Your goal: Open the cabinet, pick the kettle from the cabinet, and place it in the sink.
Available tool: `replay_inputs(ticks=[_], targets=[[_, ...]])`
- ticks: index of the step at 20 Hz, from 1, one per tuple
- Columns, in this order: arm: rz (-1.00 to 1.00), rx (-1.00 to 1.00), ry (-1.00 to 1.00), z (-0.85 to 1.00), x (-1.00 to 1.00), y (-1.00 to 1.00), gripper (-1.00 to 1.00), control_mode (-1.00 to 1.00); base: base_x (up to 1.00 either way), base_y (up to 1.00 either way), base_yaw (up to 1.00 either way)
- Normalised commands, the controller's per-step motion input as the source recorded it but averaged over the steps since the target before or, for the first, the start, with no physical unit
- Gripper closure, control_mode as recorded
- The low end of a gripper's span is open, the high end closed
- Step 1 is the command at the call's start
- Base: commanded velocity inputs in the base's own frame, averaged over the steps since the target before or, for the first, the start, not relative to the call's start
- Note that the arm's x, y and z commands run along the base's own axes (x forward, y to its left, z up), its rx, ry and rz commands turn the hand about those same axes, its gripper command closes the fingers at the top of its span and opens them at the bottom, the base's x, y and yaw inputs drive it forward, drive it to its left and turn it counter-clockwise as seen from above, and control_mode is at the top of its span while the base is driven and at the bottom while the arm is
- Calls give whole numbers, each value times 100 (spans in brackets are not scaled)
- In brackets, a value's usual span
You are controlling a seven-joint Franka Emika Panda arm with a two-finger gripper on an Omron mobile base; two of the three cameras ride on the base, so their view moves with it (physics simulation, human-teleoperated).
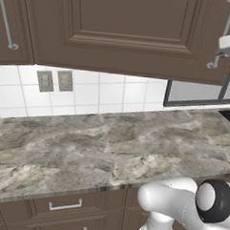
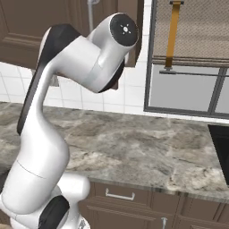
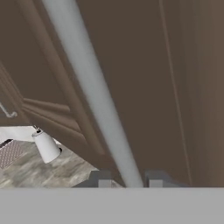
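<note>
Hand view puts the grey bar handle (image 3: 94,94) of the cabinet (image 3: 144,65) running straight between my two finger tips, so my gripper (image 3: 127,181) is clamped round the bar near one end of it. The handle's long axis goes from the fingers away up and across the view, lying just off the door face and parallel to it.

From the left base view I see that same cabinet (image 1: 126,26) door partly open above the counter (image 1: 106,145), with the handle (image 1: 225,32) at the door's right edge and my white hand reaching in beside it. Its bar stands nearly upright there.

I judge the pull has to go square to the bar, out from the door face toward me, swinging on hinges that are probably at the edge far from the handle.

The kettle I take to be behind this door. The sink (image 2: 221,143) is a dark corner of basin to the right of the cabinet, down in the counter.
</note>
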Motion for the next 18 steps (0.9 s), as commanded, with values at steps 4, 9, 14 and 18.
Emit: replay_inputs(ticks=[4, 9, 14, 18], targets=[[0, 0, 0, -3, -61, 39, 100, -100, 0, 0, 0], [0, 0, 0, -1, -58, 40, 100, -100, 0, 0, 0], [0, 0, 0, -1, -55, 43, 100, -100, 0, 0, 0], [0, 0, 0, 0, -53, 44, 100, -100, 0, 0, 0]])
